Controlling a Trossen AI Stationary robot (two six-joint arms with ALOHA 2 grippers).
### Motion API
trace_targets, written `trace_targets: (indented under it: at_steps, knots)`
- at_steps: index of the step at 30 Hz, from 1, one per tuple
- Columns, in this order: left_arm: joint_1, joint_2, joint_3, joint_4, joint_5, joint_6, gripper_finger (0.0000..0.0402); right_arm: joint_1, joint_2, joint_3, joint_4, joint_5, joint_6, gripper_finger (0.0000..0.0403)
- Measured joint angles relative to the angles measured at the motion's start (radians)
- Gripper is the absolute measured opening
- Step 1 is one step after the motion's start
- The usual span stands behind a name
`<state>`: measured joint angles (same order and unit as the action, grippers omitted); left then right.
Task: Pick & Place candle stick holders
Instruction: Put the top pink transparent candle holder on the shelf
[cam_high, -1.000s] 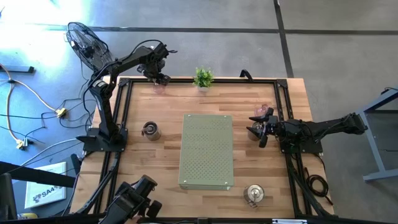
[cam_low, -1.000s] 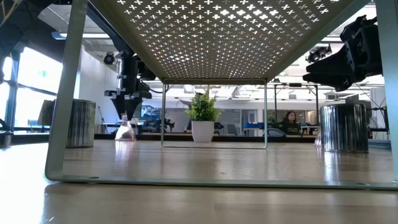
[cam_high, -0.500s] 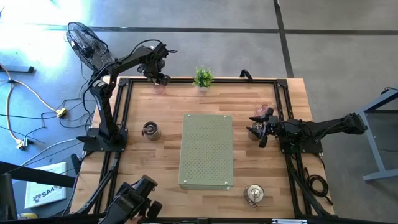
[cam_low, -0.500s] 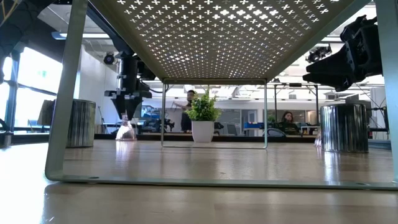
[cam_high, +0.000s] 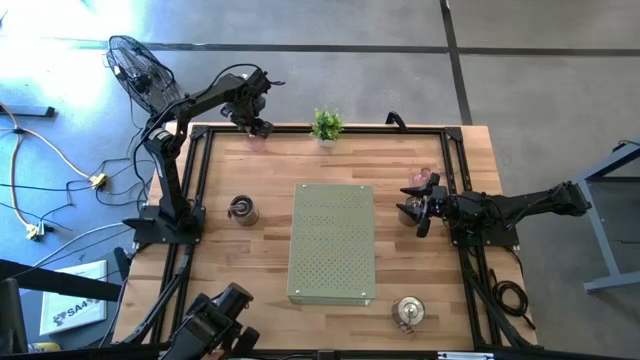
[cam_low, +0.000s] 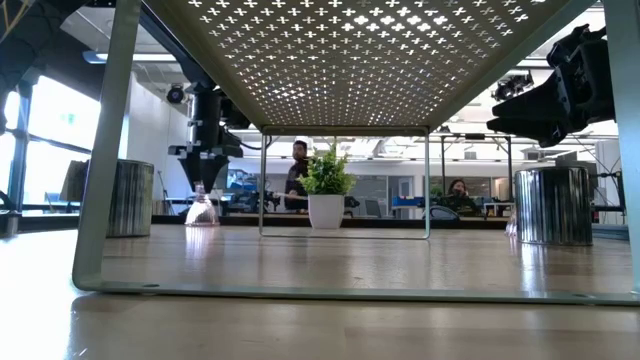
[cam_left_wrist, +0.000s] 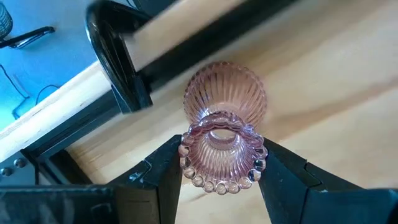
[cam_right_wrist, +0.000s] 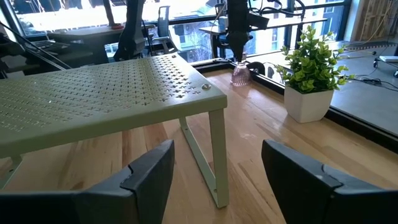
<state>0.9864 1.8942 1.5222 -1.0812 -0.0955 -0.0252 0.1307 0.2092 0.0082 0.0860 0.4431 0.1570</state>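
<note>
The table's middle is taken up by the perforated green shelf (cam_high: 332, 243) — open passage is left beneath it between its legs. The far edge is blocked by the potted plant (cam_high: 326, 126), the sides by silvery holders (cam_high: 242, 209) (cam_high: 408, 311).

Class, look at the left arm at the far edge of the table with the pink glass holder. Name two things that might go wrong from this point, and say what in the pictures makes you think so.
1. The left end effector grips the pink glass holder by its beaded rim only; smooth glass might slip or tip.
2. The holder stands close to the table's black frame rail at the far edge, so a careless move could knock it against the rail or off the table.
</note>
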Motion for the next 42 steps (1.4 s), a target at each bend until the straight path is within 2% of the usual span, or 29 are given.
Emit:
trace_targets:
  at_steps: [9, 17, 30, 42]
  knots:
    - [-0.011, 0.0, 0.041, -0.089, 0.004, 0.021, 0.0165, 0.0, 0.0, 0.0, 0.0, 0.015, 0.0, 0.0236]
    - [-0.074, 0.0, 0.124, -0.178, -0.096, 0.04, 0.0165, 0.0, 0.0, 0.0, 0.0, 0.015, 0.0, 0.0236]
    - [-0.202, -0.002, 0.381, -0.465, -0.153, -0.005, 0.0165, 0.0, 0.0, 0.0, 0.0, 0.011, 0.0, 0.0236]
    - [-0.349, -0.003, 0.573, -0.49, -0.149, -0.004, 0.0165, 0.0, 0.0, 0.0, -0.002, -0.026, 0.002, 0.0236]
